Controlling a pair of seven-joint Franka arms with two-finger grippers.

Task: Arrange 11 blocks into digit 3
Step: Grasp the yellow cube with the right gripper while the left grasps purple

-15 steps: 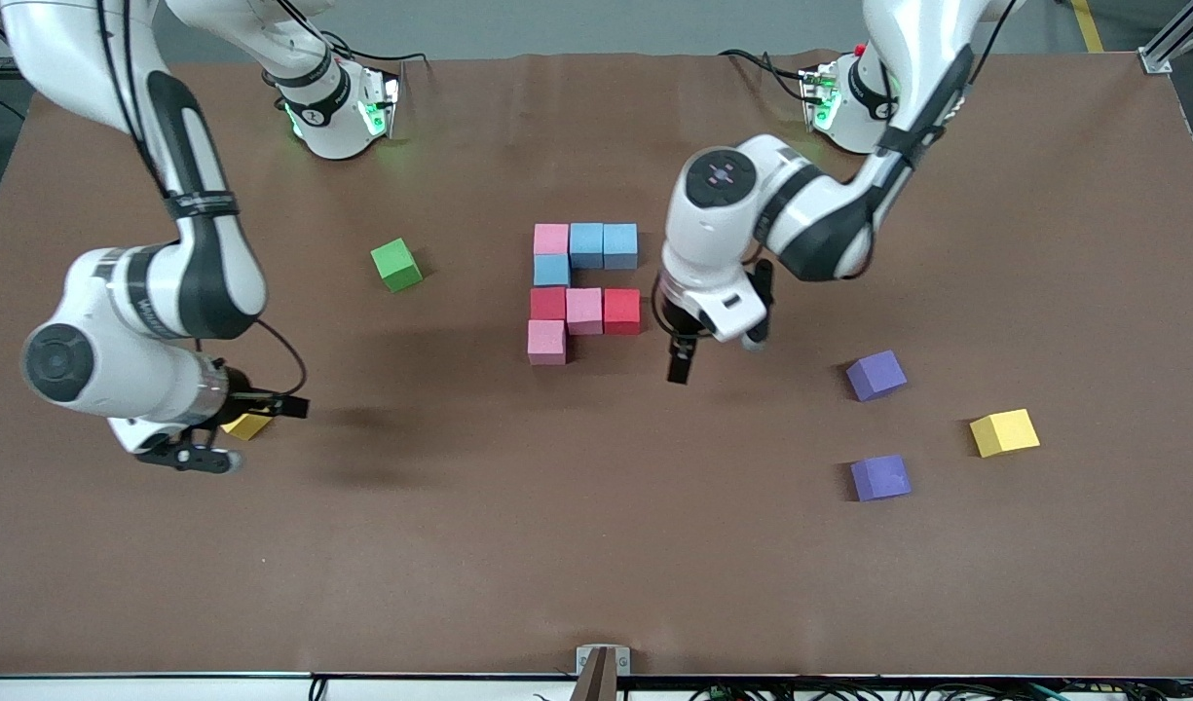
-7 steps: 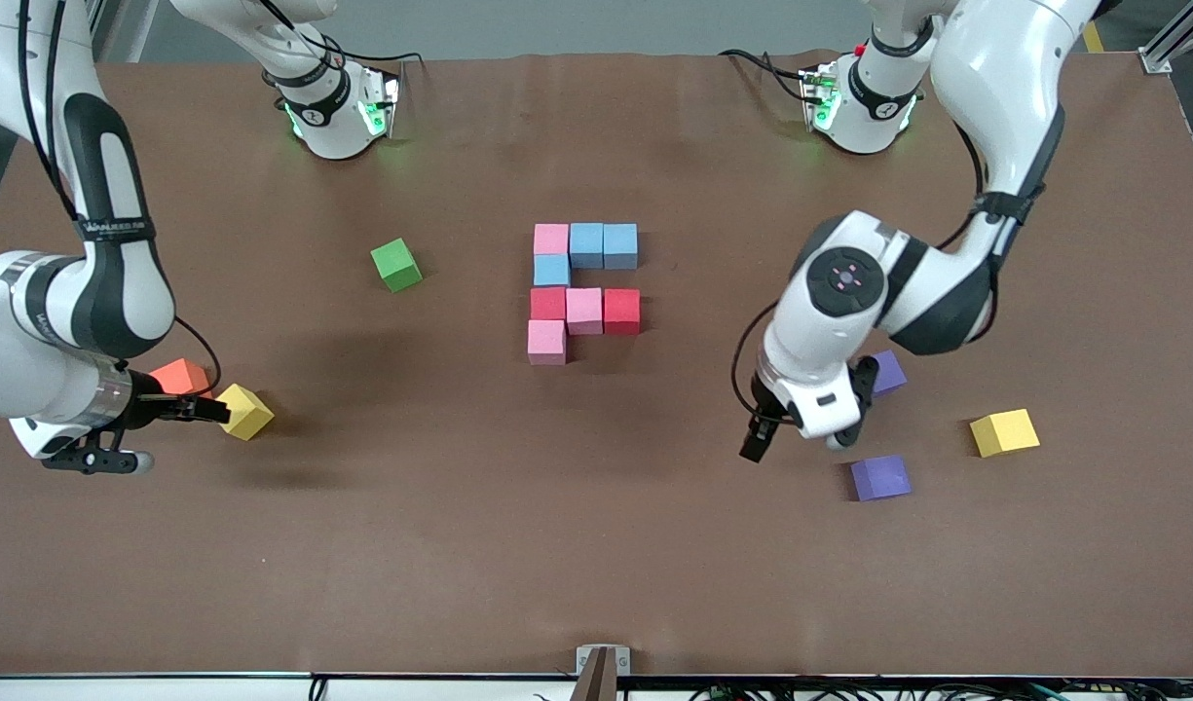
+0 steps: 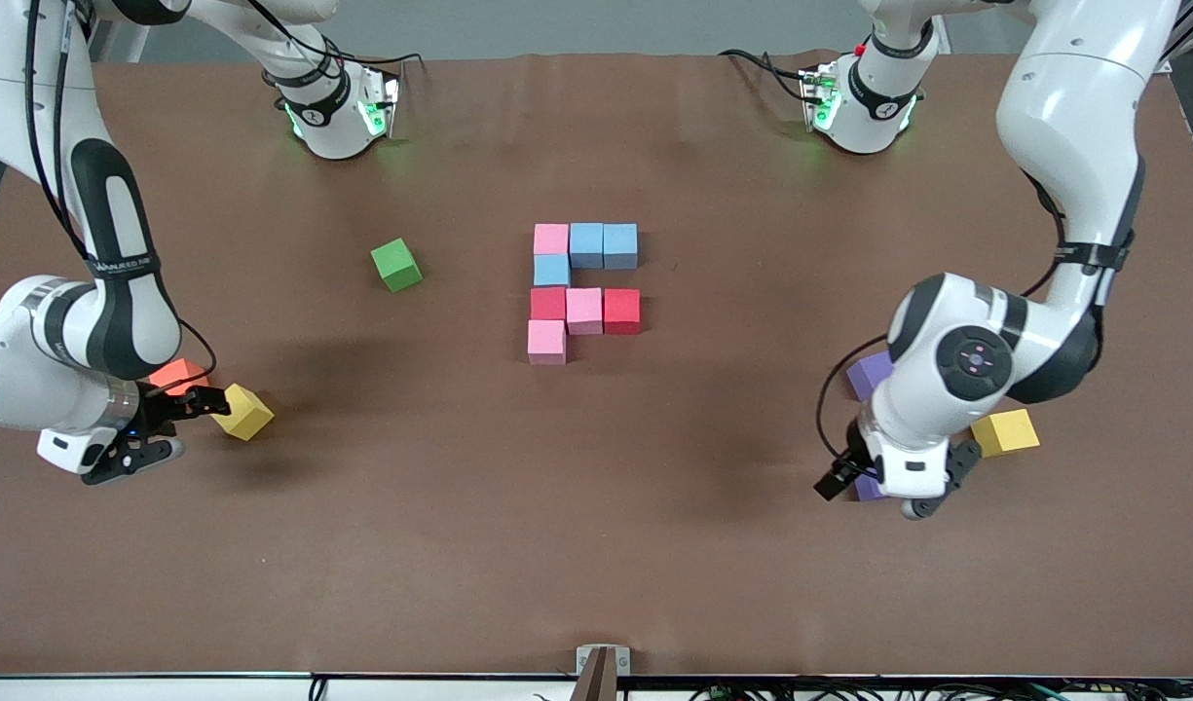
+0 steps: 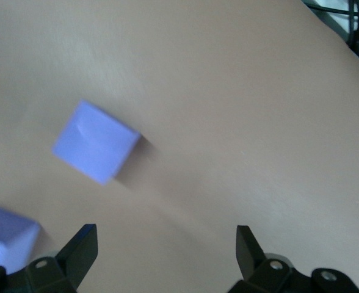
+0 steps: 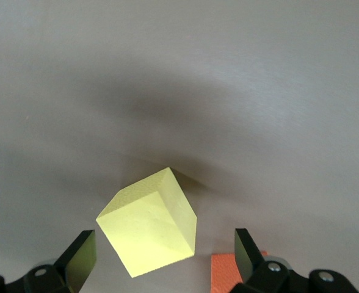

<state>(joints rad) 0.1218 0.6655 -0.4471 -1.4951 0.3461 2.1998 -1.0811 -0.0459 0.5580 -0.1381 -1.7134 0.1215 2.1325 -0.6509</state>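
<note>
The partial figure stands mid-table: a pink (image 3: 550, 239) and two light blue cubes (image 3: 603, 245) in a row, a light blue cube (image 3: 551, 270), a red (image 3: 547, 303), pink (image 3: 584, 311) and red cube (image 3: 621, 311) in a row, and a pink cube (image 3: 546, 342). My left gripper (image 3: 861, 481) is open and well above the table near a half-hidden purple cube (image 3: 869, 490). In the left wrist view the gripper (image 4: 165, 244) holds nothing, and two purple cubes (image 4: 95, 141) show. The second purple cube (image 3: 867, 373) is part hidden by the arm. My right gripper (image 3: 195, 424) is open, its fingers well above the table near a yellow cube (image 3: 244, 412) (image 5: 149, 229).
An orange cube (image 3: 175, 374) (image 5: 228, 273) lies right beside the right gripper. A second yellow cube (image 3: 1005, 432) sits by the left arm's gripper. A green cube (image 3: 396, 264) lies apart from the figure, toward the right arm's end.
My left arm swung from beside the figure out to the purple cubes at its own end of the table. My right gripper drew back, uncovering the yellow and orange cubes.
</note>
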